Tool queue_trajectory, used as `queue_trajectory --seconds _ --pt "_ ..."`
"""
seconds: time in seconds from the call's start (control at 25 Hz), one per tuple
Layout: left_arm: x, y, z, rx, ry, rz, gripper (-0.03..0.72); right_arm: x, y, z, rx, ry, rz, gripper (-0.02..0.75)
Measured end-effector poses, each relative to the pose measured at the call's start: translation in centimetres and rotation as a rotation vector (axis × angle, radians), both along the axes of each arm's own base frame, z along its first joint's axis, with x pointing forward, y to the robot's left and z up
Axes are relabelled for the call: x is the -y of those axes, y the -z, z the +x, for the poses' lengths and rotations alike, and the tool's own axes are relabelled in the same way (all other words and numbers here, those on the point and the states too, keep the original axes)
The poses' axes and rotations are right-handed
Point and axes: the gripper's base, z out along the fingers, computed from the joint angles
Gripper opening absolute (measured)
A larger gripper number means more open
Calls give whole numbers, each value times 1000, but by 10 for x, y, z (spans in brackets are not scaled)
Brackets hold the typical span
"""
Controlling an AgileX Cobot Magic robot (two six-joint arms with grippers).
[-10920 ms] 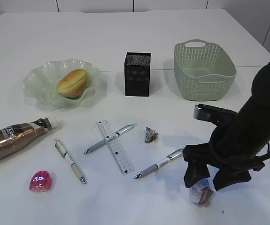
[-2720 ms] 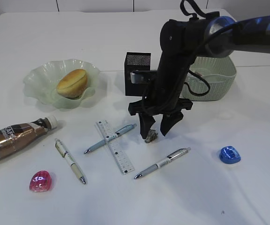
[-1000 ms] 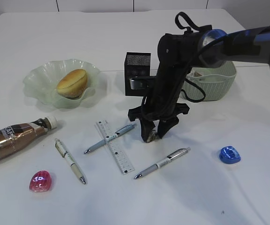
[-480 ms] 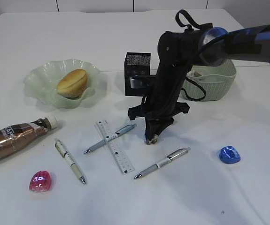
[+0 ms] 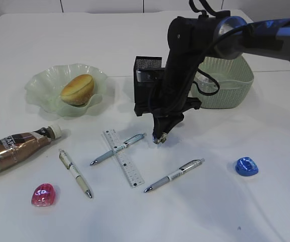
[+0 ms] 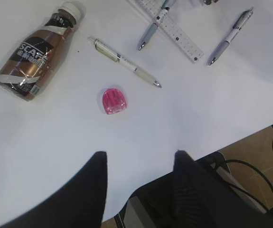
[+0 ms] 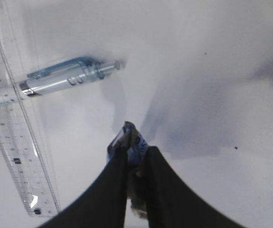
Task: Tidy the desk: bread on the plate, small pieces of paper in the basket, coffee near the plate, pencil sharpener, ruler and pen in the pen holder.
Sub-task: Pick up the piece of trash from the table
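Exterior view, starting nearest: a pink pencil sharpener [image 5: 43, 194] and a blue pencil sharpener [image 5: 246, 166] sit at the front of the white tabletop [image 5: 266, 212], well apart. Just past them lie three pens, one of them a white pen [image 5: 74, 173], and the clear ruler [image 5: 123, 157], with a blue pen [image 5: 117, 148] lying across it. The brown coffee [image 5: 16, 147] lies on its side at the left.

Next comes the right gripper [image 5: 160, 137]. Its fingers are shut tight on a small piece of paper [image 7: 128, 141], crumpled, whitish with blue and dark bits. It hangs just above the tabletop, near the blue pen's tip.

Farther back the bread [image 5: 77, 89] sits on the wavy green plate [image 5: 43, 80]. The black pen holder [image 5: 146, 80] stands in the middle, and the green basket [image 5: 225, 80] is to the right.

I think the step is putting paper in the basket. Next, the arm should carry the scrap up and right, over the basket's rim, then let go.

The left gripper [image 6: 138, 164] waits at the tabletop's near edge, fingers apart, holding nothing.
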Motion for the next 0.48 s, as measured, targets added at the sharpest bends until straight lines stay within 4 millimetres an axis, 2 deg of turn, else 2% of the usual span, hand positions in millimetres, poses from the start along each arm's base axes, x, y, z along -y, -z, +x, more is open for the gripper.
queue_trajectory --seconds 0.2,0.32,0.36,0.48 --pt "0 0 0 0 0 0 322 1 -18 -1 34 -3 10 108" --pt "0 0 0 0 0 0 322 1 -18 -1 34 -3 10 108" --pt "0 0 0 1 0 2 322 5 -46 -1 109 -14 -8 108" --pt "-1 0 0 4 -2 9 322 6 -70 3 186 -17 -10 108"
